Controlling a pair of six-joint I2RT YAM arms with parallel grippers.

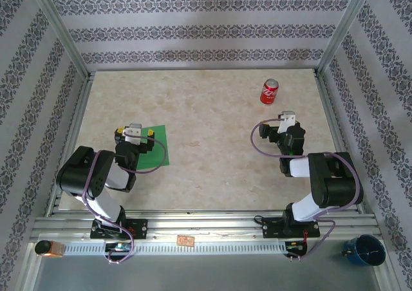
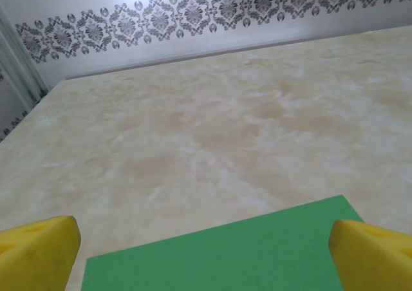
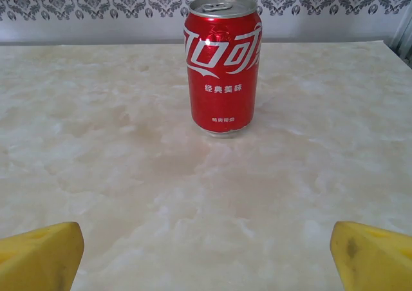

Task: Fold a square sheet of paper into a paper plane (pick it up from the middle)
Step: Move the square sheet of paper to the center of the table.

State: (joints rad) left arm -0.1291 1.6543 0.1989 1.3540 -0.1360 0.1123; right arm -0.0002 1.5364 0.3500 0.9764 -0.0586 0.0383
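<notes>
my left gripper point(image 1: 133, 135) hangs spread wide right over the square sheet of paper point(image 1: 158, 146), so it's nearer; right gripper point(image 1: 286, 125), wide too, faces the red soda can point(image 1: 269, 92).

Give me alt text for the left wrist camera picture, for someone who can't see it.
A flat green paper lies on a beige marbled table, seen between the wide-open yellow fingertips of the left gripper. A patterned wall runs behind.
</notes>
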